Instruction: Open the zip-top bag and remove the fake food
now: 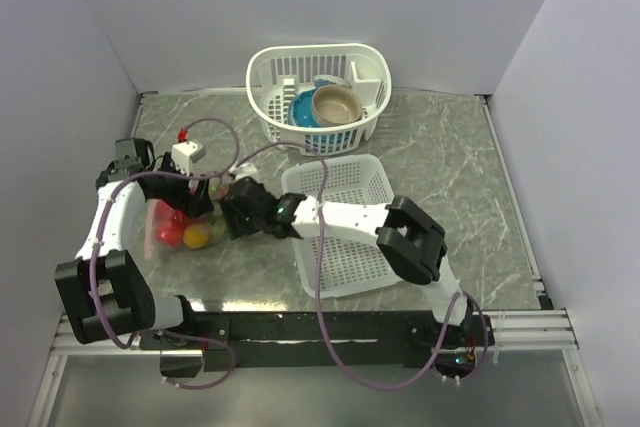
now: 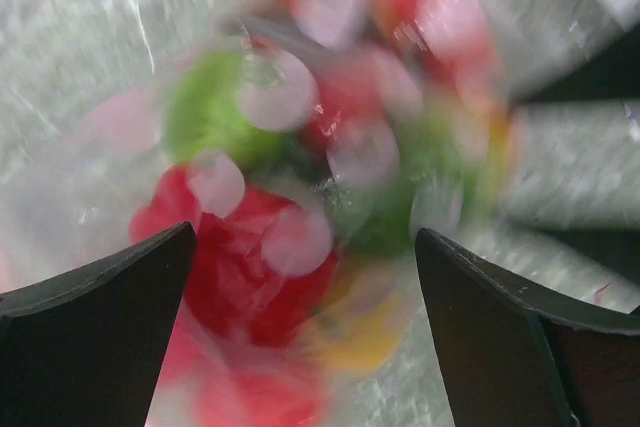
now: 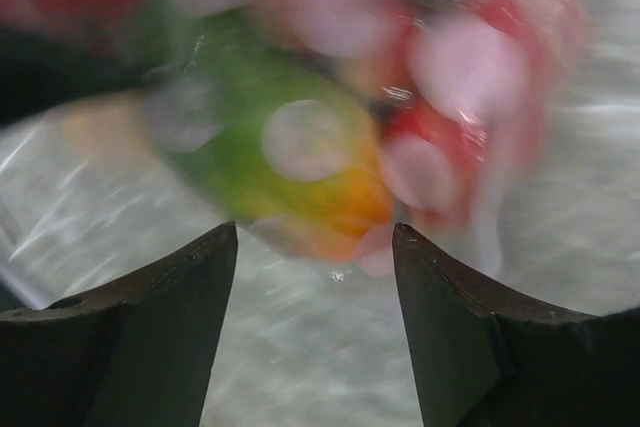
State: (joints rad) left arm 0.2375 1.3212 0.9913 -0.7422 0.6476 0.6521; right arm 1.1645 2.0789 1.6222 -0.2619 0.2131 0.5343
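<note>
The zip-top bag (image 1: 160, 237) lies on the table at the front left, with its pink zip strip at its left side. The fake food (image 1: 172, 224) sits inside it: red, yellow and green pieces. My left gripper (image 1: 200, 203) is over the bag's far side, and my right gripper (image 1: 230, 217) is at its right side. In the left wrist view the fingers are wide apart (image 2: 305, 247) with the blurred bag and food (image 2: 260, 267) between and ahead of them. In the right wrist view the gripper (image 3: 315, 232) is open, with the green and orange food (image 3: 290, 167) just ahead of it.
A flat white mesh basket (image 1: 345, 282) lies right of the bag, under my right arm. A round white basket (image 1: 270, 77) at the back holds a blue bowl (image 1: 301, 110) and a tan bowl (image 1: 336, 104). White walls close in the left, back and right.
</note>
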